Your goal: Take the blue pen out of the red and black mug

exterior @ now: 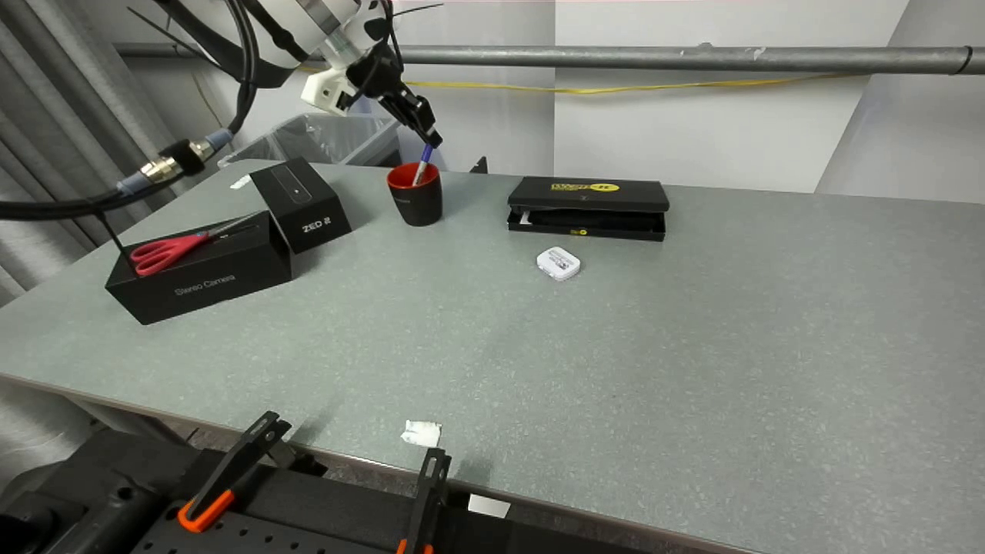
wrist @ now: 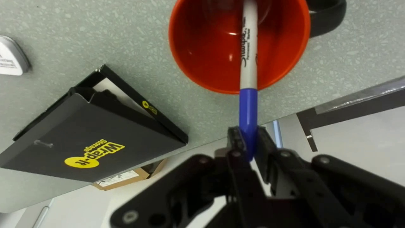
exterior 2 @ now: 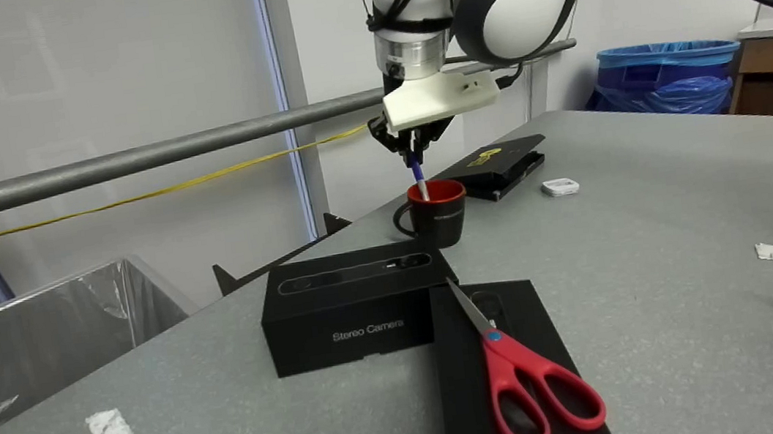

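where the arm (exterior 2: pixel 530 4) slopes down from between one and two o'clock in an exterior view, its last section hangs nearly plumb, with a pale block (exterior 2: pixel 442 98) fixed at the wrist and the black gripper (exterior 2: pixel 415 154) aimed at six o'clock; in an exterior view that same wrist runs on a slant from eleven to about four-thirty, and the fingertips (exterior: pixel 434 141) end just above the red and black mug (exterior: pixel 419 208), while a thick cable (exterior: pixel 61 208) leads off toward nine. the wrist view has the fingers (wrist: pixel 265 147) pointing up from six o'clock, pressed together on the cap of the blue pen (wrist: pixel 248 107), one on each side, gripping it near its end. the pen's pale barrel stands inside the mug, its lower end hidden, and in both exterior views it leans only slightly off twelve. the mug sits upright on the gray table (exterior: pixel 692 346), black outside and red within, its handle (exterior 2: pixel 398 221) at nine o'clock in an exterior view. taking the mug as the middle of the dial in an exterior view, the wrap-it box (exterior: pixel 589 197) lies at three with its lid ajar, a small white case (exterior: pixel 558 263) near four, the zed 2 box (exterior: pixel 304 201) at nine, and a longer black box (exterior: pixel 204 283) between eight and nine, red-handled scissors (exterior: pixel 171 250) lying on top.
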You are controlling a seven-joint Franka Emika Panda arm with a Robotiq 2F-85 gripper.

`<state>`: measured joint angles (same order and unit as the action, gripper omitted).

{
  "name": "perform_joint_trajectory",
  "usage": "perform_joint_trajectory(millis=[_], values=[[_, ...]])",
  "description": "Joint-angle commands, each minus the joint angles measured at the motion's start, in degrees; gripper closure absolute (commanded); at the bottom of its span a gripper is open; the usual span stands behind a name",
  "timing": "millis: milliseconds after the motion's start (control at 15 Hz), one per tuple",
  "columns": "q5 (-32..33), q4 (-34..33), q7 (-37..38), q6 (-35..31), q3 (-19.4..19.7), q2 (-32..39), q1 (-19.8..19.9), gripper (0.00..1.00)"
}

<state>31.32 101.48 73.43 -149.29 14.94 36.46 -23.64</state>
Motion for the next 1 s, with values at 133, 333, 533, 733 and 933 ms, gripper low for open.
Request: perform_joint_trajectory(millis=[133, 333, 533, 733, 933], values=[[6.13, 6.59, 3.35, -7.18, 3.09, -9.99, -1.93, 0.98], [8.56, 11.46, -0.55, -6.14, 0.61, -17.78, 0.75, 0.98], [3.57, 16.99, -10.98, -2.26, -5.06, -22.64, 6.31, 0.98], [-1.97, 22.33, -20.59, -1.20, -8.35, -22.06, 11.24, 0.98], [-4.20, 25.02, -29.61, -0.64, -8.88, -18.53, 13.97, 0.98]])
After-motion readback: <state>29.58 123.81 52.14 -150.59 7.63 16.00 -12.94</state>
